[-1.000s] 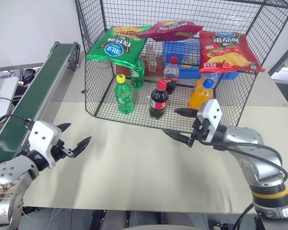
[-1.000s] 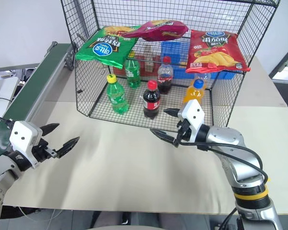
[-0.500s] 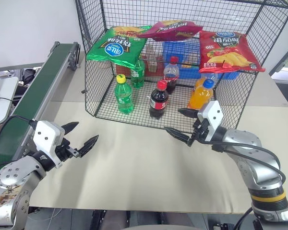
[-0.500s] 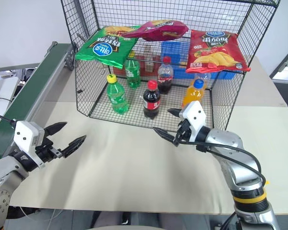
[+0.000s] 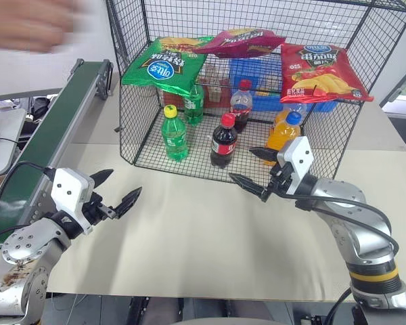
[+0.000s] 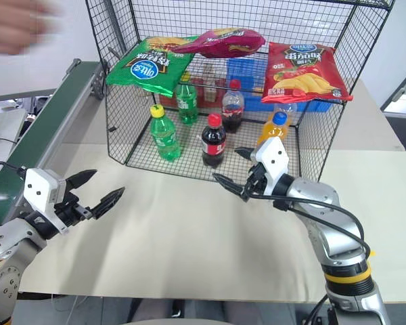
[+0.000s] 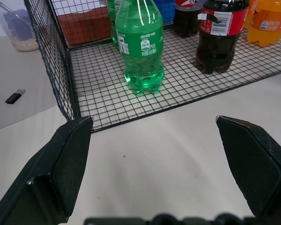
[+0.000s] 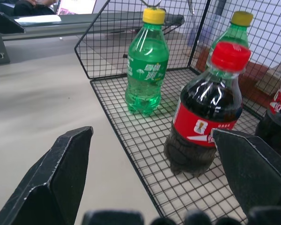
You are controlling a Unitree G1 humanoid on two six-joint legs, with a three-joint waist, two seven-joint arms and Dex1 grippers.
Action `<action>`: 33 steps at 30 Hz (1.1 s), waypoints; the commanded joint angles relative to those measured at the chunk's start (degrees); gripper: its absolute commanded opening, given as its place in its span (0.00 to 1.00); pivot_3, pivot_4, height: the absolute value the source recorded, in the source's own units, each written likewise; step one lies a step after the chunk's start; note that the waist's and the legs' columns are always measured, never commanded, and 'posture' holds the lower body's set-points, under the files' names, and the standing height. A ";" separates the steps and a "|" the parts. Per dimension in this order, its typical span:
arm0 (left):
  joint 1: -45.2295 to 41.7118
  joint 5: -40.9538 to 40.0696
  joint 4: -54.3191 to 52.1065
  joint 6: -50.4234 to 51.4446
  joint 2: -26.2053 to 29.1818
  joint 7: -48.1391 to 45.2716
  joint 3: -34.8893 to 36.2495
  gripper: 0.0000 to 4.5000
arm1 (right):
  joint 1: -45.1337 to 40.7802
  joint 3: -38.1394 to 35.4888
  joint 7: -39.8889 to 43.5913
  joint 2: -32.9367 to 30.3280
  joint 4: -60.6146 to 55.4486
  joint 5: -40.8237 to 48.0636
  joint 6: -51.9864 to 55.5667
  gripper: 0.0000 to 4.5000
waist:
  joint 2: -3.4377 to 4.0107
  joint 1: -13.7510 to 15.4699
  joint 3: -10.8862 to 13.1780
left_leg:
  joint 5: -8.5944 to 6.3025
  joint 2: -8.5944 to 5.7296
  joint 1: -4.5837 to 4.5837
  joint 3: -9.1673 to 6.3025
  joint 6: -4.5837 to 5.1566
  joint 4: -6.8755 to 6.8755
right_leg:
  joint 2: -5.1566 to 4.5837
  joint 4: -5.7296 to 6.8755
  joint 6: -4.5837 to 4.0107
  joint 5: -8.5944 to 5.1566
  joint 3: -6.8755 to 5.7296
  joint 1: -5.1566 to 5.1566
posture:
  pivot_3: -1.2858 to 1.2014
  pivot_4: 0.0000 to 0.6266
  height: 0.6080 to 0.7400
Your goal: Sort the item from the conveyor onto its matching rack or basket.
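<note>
- Left eye view, frame top: the magenta chip bag [image 5: 240, 40] is seen perched on the rack [image 5: 365, 47]; a slide-off is judged possible.
- Both pincers, left [image 5: 116, 194] and right [image 5: 252, 171], are shown spread and empty above the bench [image 5: 203, 237].

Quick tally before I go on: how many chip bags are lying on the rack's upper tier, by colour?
Green chip bag: 1
Magenta-pink chip bag: 1
Red chip bag: 1
Total: 3

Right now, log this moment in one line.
left gripper open, empty | right gripper open, empty | pink bag on rack top tier | conveyor bare
</note>
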 commanded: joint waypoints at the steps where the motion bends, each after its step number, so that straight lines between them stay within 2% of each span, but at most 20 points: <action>1: -0.56 -1.03 -2.33 0.22 0.25 0.29 -0.25 0.99 | -1.32 -0.93 -0.81 0.20 -2.96 0.73 0.65 1.00 | 0.00 0.00 0.00 | 0.00 0.00 0.00 0.00 0.00 0.00 | 0.00 0.00 0.00 0.00 0.00 0.00 | 0.52 0.24 1.00; 14: -1.78 -1.39 -2.32 1.30 0.89 1.25 -1.15 0.99 | -1.50 -1.29 -0.88 0.00 -3.35 0.68 1.01 1.00 | 0.00 0.00 0.00 | 0.00 0.00 0.00 0.00 0.00 0.00 | 0.00 0.00 0.00 0.00 0.00 0.00 | 0.52 0.24 1.00; 21: 0.63 -4.58 -3.64 3.32 1.51 0.09 0.46 0.99 | -2.38 -1.21 0.69 -0.79 -2.46 0.60 0.45 1.00 | 0.00 -0.09 0.00 | 0.00 0.00 0.00 0.01 0.00 0.00 | 0.01 0.01 0.00 0.00 0.01 0.00 | 0.52 0.24 1.00; 33: 3.28 -3.14 -4.11 2.25 2.49 1.17 2.26 0.99 | -3.57 -0.20 1.61 0.60 -1.35 0.31 -0.04 1.00 | 0.01 -0.04 0.01 | 0.00 0.00 0.01 0.01 0.00 0.00 | -0.01 0.00 0.00 0.00 0.01 0.00 | 0.52 0.24 1.00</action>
